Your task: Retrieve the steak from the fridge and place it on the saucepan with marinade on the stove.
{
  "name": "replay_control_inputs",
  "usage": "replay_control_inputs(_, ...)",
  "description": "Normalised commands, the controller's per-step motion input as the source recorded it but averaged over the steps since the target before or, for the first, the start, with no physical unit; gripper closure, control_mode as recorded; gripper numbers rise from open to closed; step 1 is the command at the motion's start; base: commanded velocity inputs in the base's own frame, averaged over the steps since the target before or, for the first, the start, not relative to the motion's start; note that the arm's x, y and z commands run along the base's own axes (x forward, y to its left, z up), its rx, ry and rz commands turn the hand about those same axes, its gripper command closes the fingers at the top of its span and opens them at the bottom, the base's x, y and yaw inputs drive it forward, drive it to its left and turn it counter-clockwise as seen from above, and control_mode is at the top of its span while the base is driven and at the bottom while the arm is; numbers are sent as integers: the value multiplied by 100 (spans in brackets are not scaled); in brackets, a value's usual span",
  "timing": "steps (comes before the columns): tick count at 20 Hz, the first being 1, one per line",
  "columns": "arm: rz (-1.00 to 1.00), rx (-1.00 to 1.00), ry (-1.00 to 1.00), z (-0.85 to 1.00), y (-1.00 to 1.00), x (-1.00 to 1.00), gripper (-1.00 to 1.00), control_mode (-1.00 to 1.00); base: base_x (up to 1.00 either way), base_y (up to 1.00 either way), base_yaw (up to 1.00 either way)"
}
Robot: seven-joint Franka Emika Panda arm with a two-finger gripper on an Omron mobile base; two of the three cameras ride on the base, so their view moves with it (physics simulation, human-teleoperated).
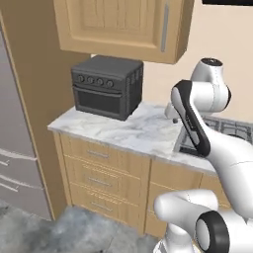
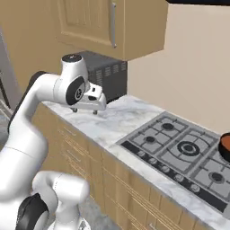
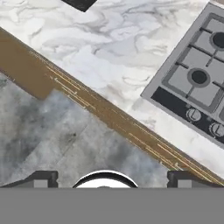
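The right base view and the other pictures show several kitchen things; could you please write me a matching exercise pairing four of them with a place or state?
Things:
1. black oven
2. saucepan with marinade
3. stove
4. gripper

Places or states:
A. at the far right edge of the right base view, on the cooktop
B. open, above the counter's front edge
C. on the marble counter under the wooden cabinet
D. set into the counter, knobs along its front

Pairs: 1-C, 2-A, 3-D, 4-B

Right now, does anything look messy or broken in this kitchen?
Nothing stands out. The marble counter looks clean, the black oven sits straight by the wall, and the stove looks tidy, with no spills around the saucepan.
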Motion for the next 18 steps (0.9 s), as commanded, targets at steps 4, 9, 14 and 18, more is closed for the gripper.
replay_control_inputs(4,0,0,0,0,0,0,-100,100,-4,0,90)
replay_control_inputs(9,0,0,0,0,0,0,-100,100,17,34,68)
replay_control_inputs(14,0,0,0,0,0,0,-100,100,50,61,57)
replay_control_inputs(18,0,0,0,0,0,0,-100,100,81,67,46)
